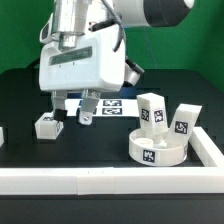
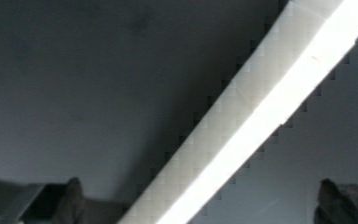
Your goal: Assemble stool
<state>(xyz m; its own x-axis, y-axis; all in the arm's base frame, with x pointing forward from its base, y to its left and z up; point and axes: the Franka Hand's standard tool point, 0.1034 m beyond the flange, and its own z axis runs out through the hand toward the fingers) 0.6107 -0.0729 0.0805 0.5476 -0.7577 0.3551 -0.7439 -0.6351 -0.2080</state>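
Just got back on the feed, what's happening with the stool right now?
The gripper hangs open and empty above the black table, just in front of the marker board. The wrist view shows nothing between its fingers. One loose leg lies on its side on the exterior view's left. The seat disc lies on the right, with a second leg and a third leg upright at its far side. Whether they are socketed is unclear.

The seat disc [image 1: 160,150] lies on the tabletop [image 1: 30,95] by the near corner at the exterior view's right, just inside the rail [image 1: 100,181] along the near edge. On it stand the upright leg [image 1: 152,110] and, nearer that right edge, the leaning leg [image 1: 183,122]. The third leg [image 1: 45,125] sits toward the left edge. The marker board [image 1: 110,104] lies mid-tabletop, behind the hand [image 1: 87,111].
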